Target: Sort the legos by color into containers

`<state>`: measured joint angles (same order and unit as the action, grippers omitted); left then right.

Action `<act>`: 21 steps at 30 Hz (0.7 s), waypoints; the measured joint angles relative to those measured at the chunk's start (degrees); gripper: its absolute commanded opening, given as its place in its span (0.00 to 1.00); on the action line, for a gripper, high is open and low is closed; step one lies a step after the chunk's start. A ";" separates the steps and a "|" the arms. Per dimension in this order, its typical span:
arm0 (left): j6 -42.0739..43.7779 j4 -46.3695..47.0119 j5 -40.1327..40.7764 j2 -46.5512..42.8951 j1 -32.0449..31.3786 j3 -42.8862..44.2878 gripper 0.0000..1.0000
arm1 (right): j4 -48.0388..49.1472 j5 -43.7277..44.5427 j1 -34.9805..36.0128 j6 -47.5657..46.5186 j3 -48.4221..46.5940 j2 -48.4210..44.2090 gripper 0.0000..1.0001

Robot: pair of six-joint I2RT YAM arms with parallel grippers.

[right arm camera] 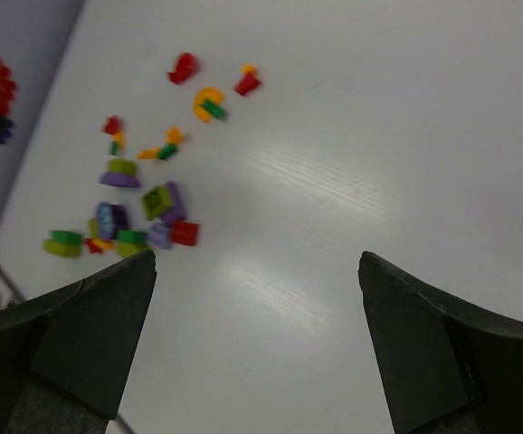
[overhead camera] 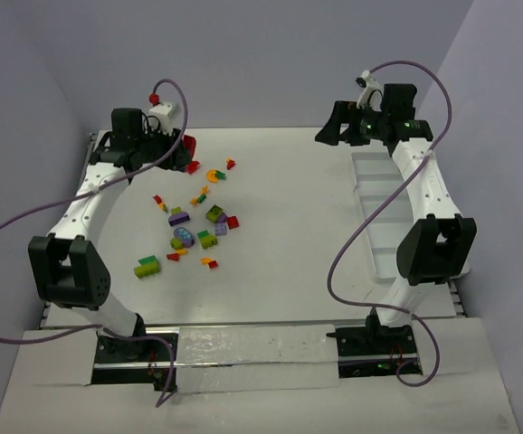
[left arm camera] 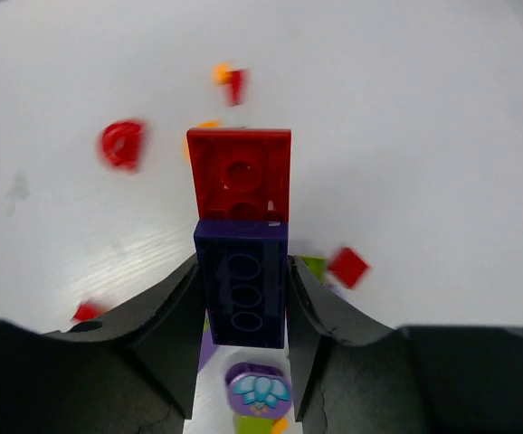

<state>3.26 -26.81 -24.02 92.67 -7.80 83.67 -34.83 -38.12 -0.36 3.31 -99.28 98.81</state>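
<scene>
My left gripper (overhead camera: 185,152) hovers at the far left of the table, shut on a dark purple brick (left arm camera: 242,285) with a red plate (left arm camera: 240,172) stuck to its far end. Both stick out past the fingertips. Loose legos (overhead camera: 194,231) in red, orange, green, lime and purple lie scattered over the table's left middle; the right wrist view shows them as a cluster (right arm camera: 144,217). The white tray of containers (overhead camera: 376,194) runs along the right side, partly under the right arm. My right gripper (overhead camera: 327,134) hangs open and empty near the tray's far end, above bare table (right arm camera: 257,258).
A purple piece with a flower print (left arm camera: 259,389) lies below the left jaws. A clear plastic strip (overhead camera: 252,357) runs along the near edge between the arm bases. Purple walls close in the back and both sides. Cables loop off both arms.
</scene>
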 measured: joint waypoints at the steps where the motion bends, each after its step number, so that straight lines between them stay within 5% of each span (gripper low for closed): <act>1: 1.70 -0.42 -4.71 -0.96 -0.28 -0.08 0.00 | 2.02 -2.71 0.22 2.14 1.60 -0.76 1.00; 9: 13.67 -14.31 -32.12 1.86 -5.03 0.10 0.00 | 14.51 -18.52 7.91 9.04 9.31 -3.19 1.00; 21: 17.12 -19.83 -46.71 1.96 -9.39 -0.16 0.00 | 13.44 -28.35 21.10 3.23 9.31 -3.21 1.00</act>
<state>20.38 -46.63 -70.73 94.63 -17.19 83.51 -21.39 -66.47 20.74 6.55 -89.97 95.59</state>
